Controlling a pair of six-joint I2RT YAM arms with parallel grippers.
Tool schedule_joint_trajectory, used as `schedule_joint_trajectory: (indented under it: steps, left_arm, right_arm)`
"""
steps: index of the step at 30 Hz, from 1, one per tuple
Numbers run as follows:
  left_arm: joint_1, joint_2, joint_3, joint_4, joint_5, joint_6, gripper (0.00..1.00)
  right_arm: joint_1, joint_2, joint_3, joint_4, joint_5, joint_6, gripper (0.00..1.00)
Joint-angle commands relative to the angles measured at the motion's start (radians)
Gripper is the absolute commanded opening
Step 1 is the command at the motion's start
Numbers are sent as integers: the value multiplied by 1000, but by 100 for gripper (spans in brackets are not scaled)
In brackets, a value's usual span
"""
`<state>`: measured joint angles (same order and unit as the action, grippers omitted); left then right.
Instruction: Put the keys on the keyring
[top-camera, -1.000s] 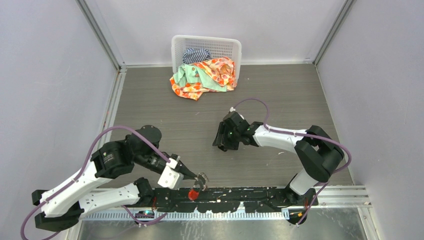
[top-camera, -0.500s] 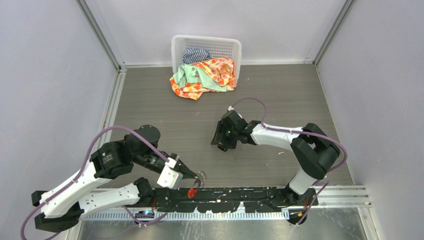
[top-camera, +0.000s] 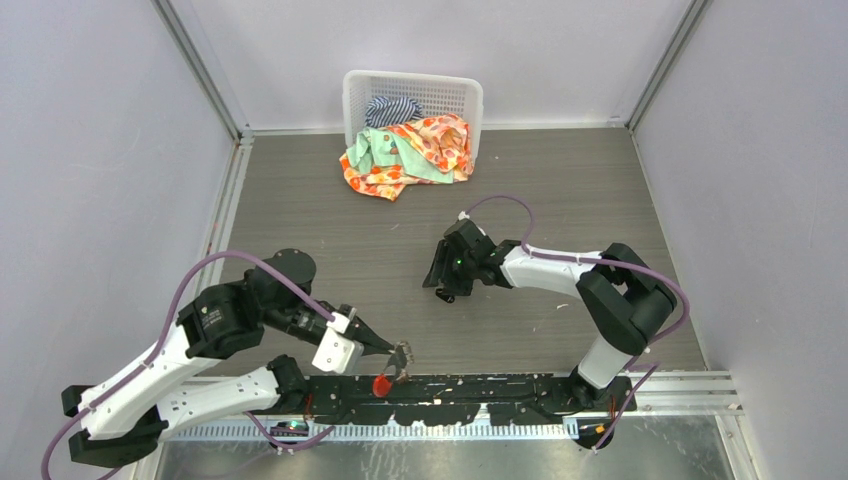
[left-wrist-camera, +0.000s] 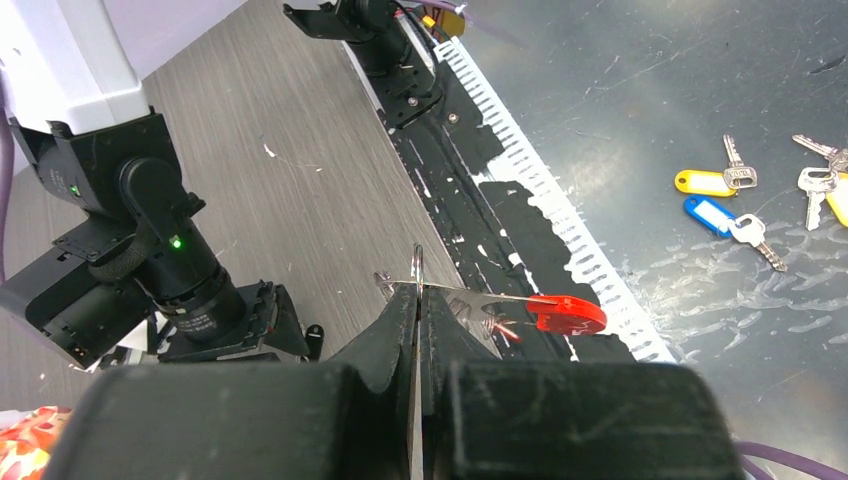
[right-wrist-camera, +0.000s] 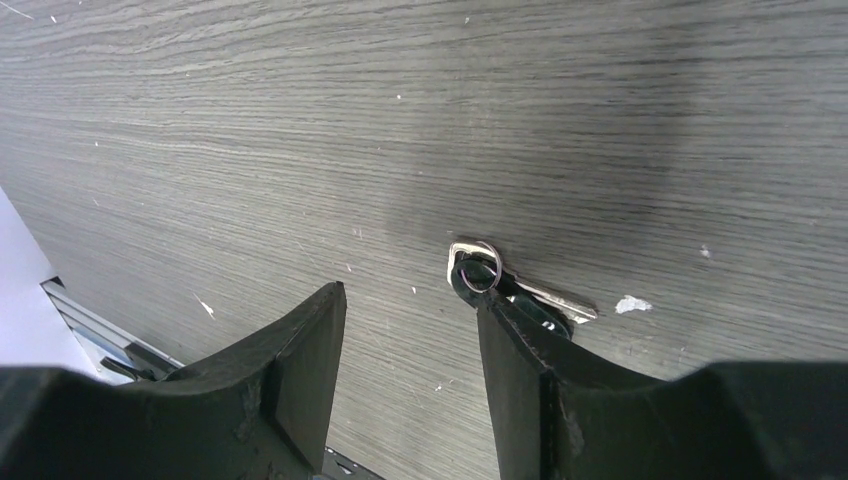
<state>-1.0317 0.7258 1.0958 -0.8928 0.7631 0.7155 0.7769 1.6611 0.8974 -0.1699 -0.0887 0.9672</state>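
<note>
My left gripper is shut on the keyring and holds it above the table's near edge; its red tag hangs below. In the left wrist view the closed jaws pinch the ring edge-on, with silvery pieces and the red tag sticking out to the right. My right gripper is open, low over mid-table. In the right wrist view the black-headed key lies flat with a small ring through its head, just at my right fingertip. The key with the red tag is in view, on the keyring.
A white basket with spilled clothes stands at the back. A black rail runs along the near edge. Beyond it, on a metal surface, lie loose keys with yellow and blue tags.
My right gripper has shifted a little to the left and settled over the black-headed key. My left gripper has stayed almost still with the keyring.
</note>
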Motion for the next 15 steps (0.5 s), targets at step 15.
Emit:
schedule_joint_trajectory:
  steps: [15]
  left_arm:
    - [26,-26,15,74,40,-27,0]
  right_arm:
    - [-3,36,-24,56,1,21,55]
